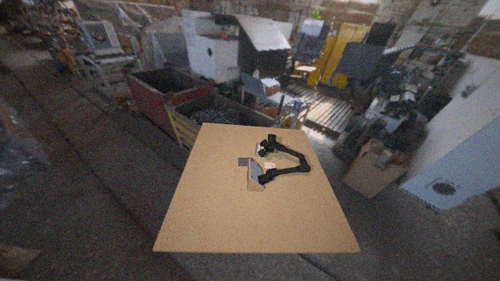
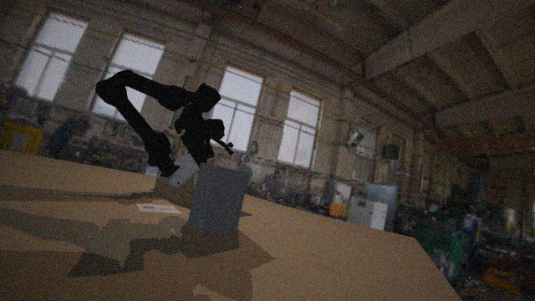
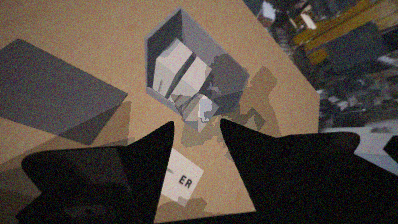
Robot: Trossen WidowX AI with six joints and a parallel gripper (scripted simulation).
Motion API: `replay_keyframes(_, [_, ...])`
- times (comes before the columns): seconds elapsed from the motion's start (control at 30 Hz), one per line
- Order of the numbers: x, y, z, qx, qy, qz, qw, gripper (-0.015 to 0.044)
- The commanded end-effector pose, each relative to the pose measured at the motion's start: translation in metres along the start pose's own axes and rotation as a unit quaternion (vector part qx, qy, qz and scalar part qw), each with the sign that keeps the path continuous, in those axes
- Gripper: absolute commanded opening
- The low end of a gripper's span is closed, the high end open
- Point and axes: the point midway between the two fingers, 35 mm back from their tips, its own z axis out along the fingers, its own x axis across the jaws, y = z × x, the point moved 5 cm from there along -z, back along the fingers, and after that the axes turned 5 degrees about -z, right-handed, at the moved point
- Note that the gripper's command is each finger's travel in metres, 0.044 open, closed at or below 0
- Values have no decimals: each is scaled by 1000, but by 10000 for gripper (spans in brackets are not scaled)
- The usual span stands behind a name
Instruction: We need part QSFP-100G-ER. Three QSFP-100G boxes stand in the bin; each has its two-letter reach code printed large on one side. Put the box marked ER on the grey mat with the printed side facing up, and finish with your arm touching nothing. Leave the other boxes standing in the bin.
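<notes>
There's the 1 black robot arm (image 1: 302, 160) bent toward 3 o'clock on the tan tabletop (image 1: 250, 218), grey mat (image 1: 244, 161) over at 9 o'clock!

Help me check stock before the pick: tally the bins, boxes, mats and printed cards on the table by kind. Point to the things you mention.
Bin (image 1: 257, 150) (image 2: 219, 201) (image 3: 227, 55): 1
Boxes (image 3: 175, 58): 3
Mat (image 1: 244, 161) (image 2: 246, 214) (image 3: 60, 90): 1
Printed card (image 1: 269, 165) (image 2: 159, 208) (image 3: 190, 170): 1
Total: 6

My black, jointed arm bends sharply at its elbow; my black two-fingered end effector (image 1: 262, 153) (image 2: 218, 153) (image 3: 197, 124) hangs in the air, fingers parted, tips pointing toward twelve o'clock in the wrist view.
</notes>
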Motion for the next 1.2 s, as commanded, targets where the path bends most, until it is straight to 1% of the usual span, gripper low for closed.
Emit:
replay_keyframes(0.0, [-5,5,-2,14,13,-98,995,241])
replay_keyframes(0.23, [-11,11,-5,32,41,-252,966,241])
replay_keyframes(0.53, [-18,18,-9,46,77,-426,900,241])
replay_keyframes(0.87, [-18,18,-8,46,78,-430,898,241])
replay_keyframes(1.17, [-17,17,6,46,79,-429,899,241])
